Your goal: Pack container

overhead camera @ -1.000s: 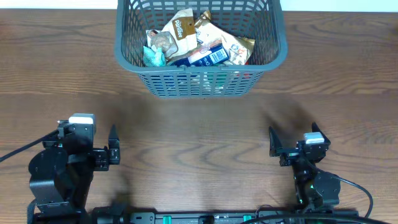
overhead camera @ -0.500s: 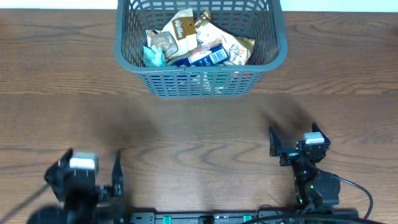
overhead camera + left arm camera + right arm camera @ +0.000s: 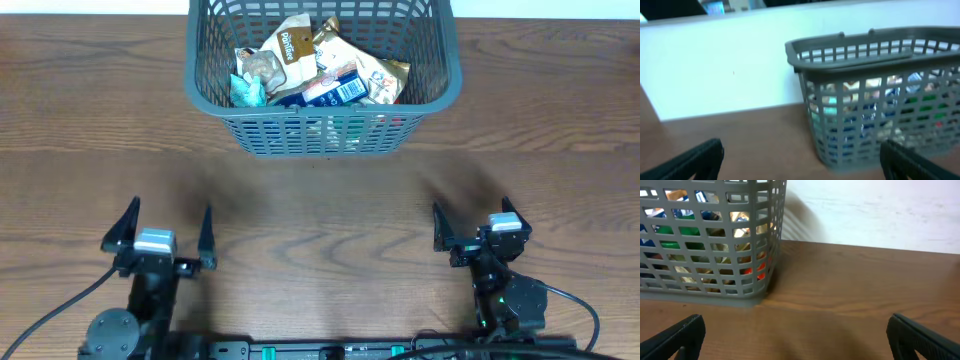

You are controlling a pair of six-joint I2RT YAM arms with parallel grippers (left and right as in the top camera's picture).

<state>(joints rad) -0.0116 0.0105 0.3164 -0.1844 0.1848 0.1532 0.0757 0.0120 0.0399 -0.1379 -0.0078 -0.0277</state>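
Note:
The container, a dark grey lattice basket [image 3: 440,85], stands at the far middle of the table and holds several grocery packets [image 3: 318,72]. It also shows in the left wrist view [image 3: 850,52] and the right wrist view [image 3: 715,287]. My left gripper [image 3: 168,232] is open and empty near the front left edge, pointing toward the basket. My right gripper [image 3: 472,222] is open and empty near the front right edge. Both are well short of the basket. The open fingers show in the left wrist view [image 3: 800,160] and the right wrist view [image 3: 800,337].
The wooden table [image 3: 320,210] lies between the grippers and the basket. A white wall [image 3: 715,65] stands behind the table's far edge. Black cables [image 3: 575,305] trail from both arm bases at the front edge.
My left arm has shifted slightly right at the front left, still pointing forward, its open fingers toward the basket. The right arm and the basket have not moved.

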